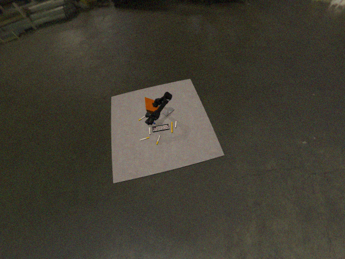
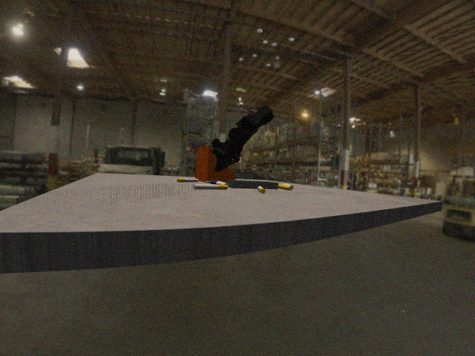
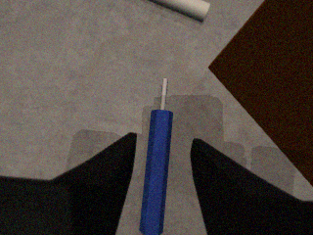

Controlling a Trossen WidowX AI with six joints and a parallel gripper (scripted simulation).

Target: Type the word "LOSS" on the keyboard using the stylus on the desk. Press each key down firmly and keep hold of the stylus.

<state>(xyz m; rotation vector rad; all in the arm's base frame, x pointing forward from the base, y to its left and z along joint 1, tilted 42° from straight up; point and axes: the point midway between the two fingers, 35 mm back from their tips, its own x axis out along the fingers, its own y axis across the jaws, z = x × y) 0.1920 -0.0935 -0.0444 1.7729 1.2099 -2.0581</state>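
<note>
The blue stylus (image 3: 157,171) (image 1: 153,123) (image 2: 218,182) lies flat on the desk, its thin pale tip pointing up in the wrist view. My gripper (image 3: 163,143) (image 2: 217,170) is open and empty above it. The stylus lies between the two dark fingers as seen from the wrist, nearer the left one and nearly in line with them. In the top view the gripper's tips are too small to make out. The keyboard (image 1: 160,128) (image 2: 253,185) lies beside the stylus and is out of the wrist view.
An orange block (image 1: 150,104) (image 2: 202,162) stands by the arm and shows dark at the right of the wrist view (image 3: 279,73). A white stick (image 3: 188,7) lies beyond the stylus tip. Several white and yellow sticks lie around the keyboard, one yellow stick (image 1: 171,127) at its right.
</note>
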